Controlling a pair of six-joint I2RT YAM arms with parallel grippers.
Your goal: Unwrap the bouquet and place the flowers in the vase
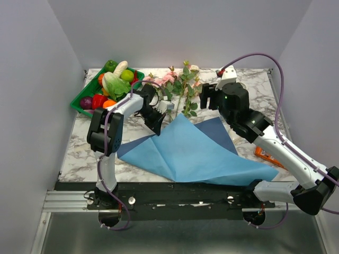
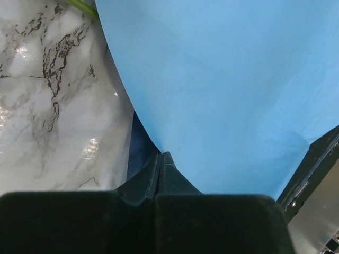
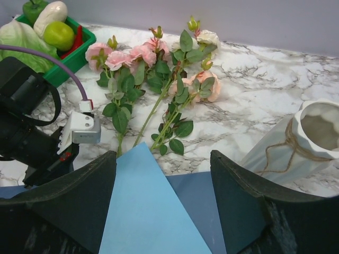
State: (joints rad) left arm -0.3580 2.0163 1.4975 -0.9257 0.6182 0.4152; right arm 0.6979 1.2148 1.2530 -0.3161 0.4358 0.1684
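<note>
**Wrapper still over the stems, flowers waiting on the table**

The unwrapping is still under way. The blue paper sheet [image 1: 196, 151] lies opened out over the near middle of the marble table [image 1: 79, 148], and the stems run in under it. The flowers [image 3: 153, 79] lie loose on the far side of the sheet, pink and peach heads pointing far and stems passing under the paper's far edge.

The left gripper [image 1: 157, 123] is clenched on the sheet's left far edge. In its wrist view the fingers [image 2: 151, 177] meet tip to tip where the paper begins, and the sheet rises in a ridge there. My guess is that the paper is being cleared aside.

The right gripper [image 3: 161, 159] hangs released over the far corner of the sheet, jaws wide with nothing between them, facing the flowers.

The vase [image 3: 312, 137] stands to the right of the flowers, apart from them, with twine [image 3: 290, 138] round its neck and nothing in its mouth. The top view hides it behind the right arm. Every stem has yet to be picked up and put in.

The green tray [image 3: 79, 57] of vegetables sits at the far left. A small orange object [image 1: 263, 154] lies under the right arm.

No brand, label or writing can be read anywhere.
</note>
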